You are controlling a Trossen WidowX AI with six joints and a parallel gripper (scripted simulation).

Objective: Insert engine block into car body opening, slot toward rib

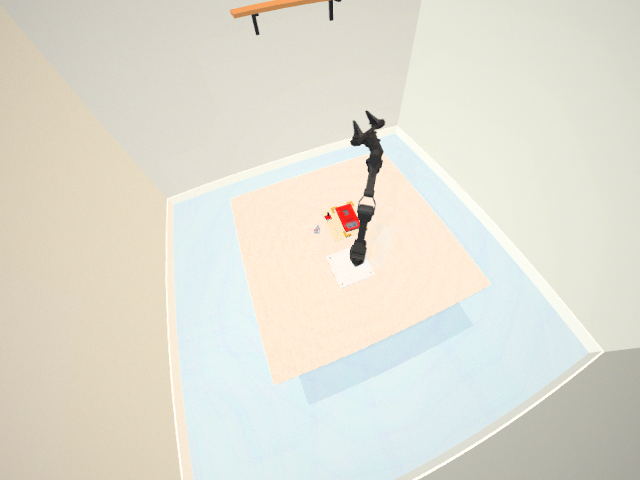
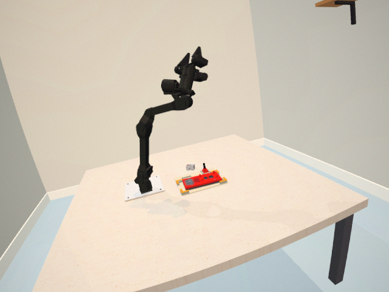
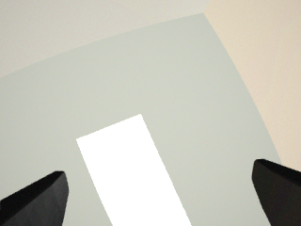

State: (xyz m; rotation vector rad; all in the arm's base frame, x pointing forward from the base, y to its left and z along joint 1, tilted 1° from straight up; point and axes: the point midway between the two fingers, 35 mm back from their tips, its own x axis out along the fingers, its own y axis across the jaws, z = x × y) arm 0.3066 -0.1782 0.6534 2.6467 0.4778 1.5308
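My gripper (image 1: 361, 117) (image 2: 193, 50) (image 3: 161, 178) is open and empty, raised high above the table and pointing upward. A small grey block (image 1: 316, 229) (image 2: 189, 166), which looks like the engine block, rests on the table beside the fixture board, outside the car body. The red car body (image 1: 347, 218) (image 2: 196, 184) lies on the cream board (image 1: 336, 231) between orange corner pieces. Grey and dark details show in the body; the opening, the rib and the block's slot are too small to tell. The wrist view shows only walls, ceiling and a bright panel.
A small red piece with a black upright stick (image 1: 327, 217) (image 2: 205, 170) stands at the board's edge, near the grey block. The arm rises from a white base plate (image 1: 343, 276) (image 2: 132, 190) beside the board. A wall shelf (image 1: 279, 7) (image 2: 329, 3) hangs beyond the table.
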